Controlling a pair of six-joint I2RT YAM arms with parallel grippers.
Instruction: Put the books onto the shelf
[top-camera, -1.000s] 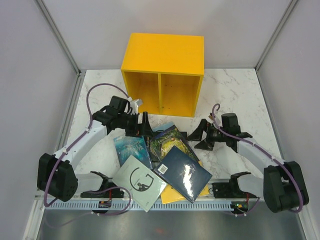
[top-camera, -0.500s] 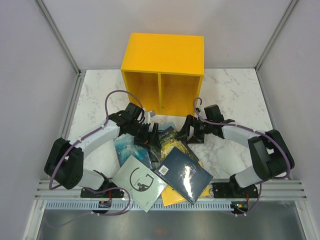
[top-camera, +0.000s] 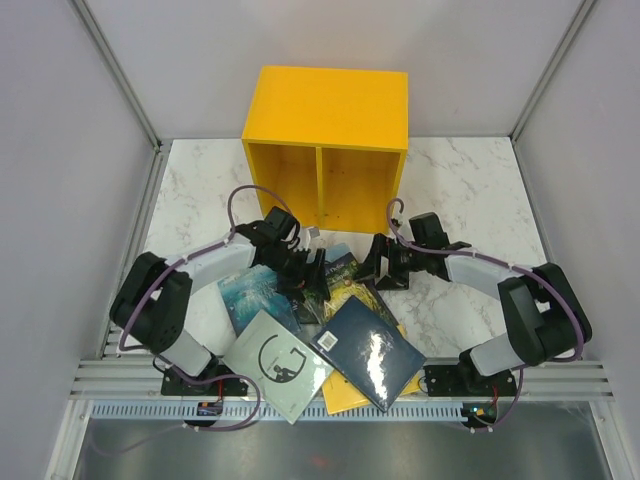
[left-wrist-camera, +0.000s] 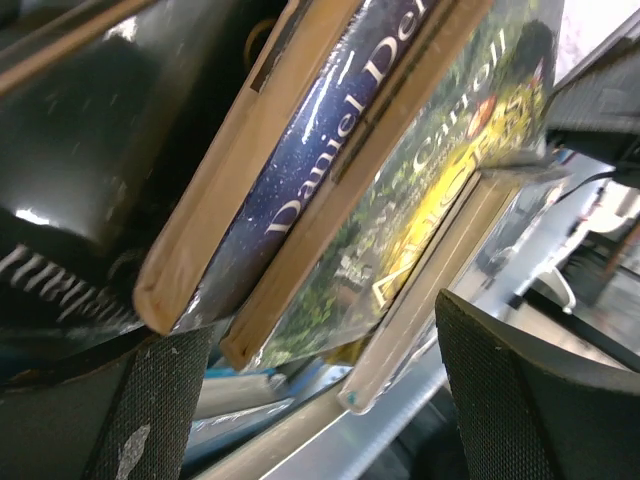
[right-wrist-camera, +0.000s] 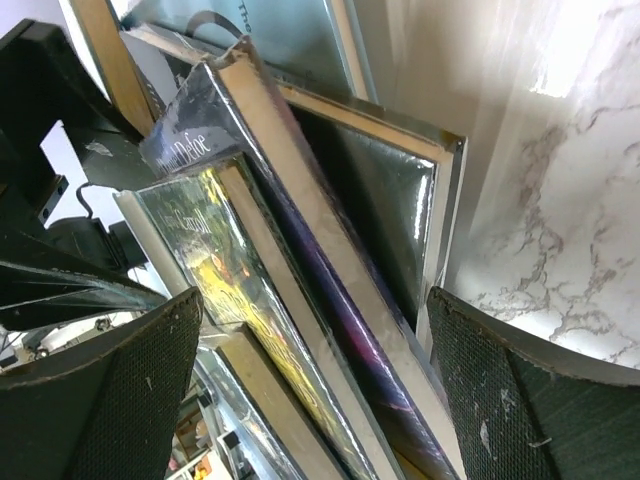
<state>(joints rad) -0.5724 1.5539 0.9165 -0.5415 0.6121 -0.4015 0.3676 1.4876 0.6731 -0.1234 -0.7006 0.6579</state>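
The yellow shelf (top-camera: 330, 150) stands at the back with its two compartments facing me. Books lie in a loose pile in front of it: a teal one (top-camera: 250, 292), a pale grey one (top-camera: 278, 362), a navy one (top-camera: 368, 348), a green-gold one (top-camera: 345, 280) and a yellow one (top-camera: 345, 392) underneath. My left gripper (top-camera: 312, 272) is open at the pile's left side, my right gripper (top-camera: 378, 268) open at its right. In the left wrist view the left gripper (left-wrist-camera: 330, 400) faces the navy spine (left-wrist-camera: 320, 150) and green-gold cover (left-wrist-camera: 430, 200). The right gripper (right-wrist-camera: 320, 390) straddles the green-gold book (right-wrist-camera: 230, 270), a navy spine (right-wrist-camera: 340, 310) and a black book (right-wrist-camera: 370, 210).
Marble tabletop (top-camera: 470, 190) shows on both sides of the shelf. Grey walls close in the left, right and back. A metal rail (top-camera: 340, 410) runs along the near edge by the arm bases.
Both arms have swung inward onto the book pile: the left gripper went right and nearer, the right gripper went left. The books have barely shifted.
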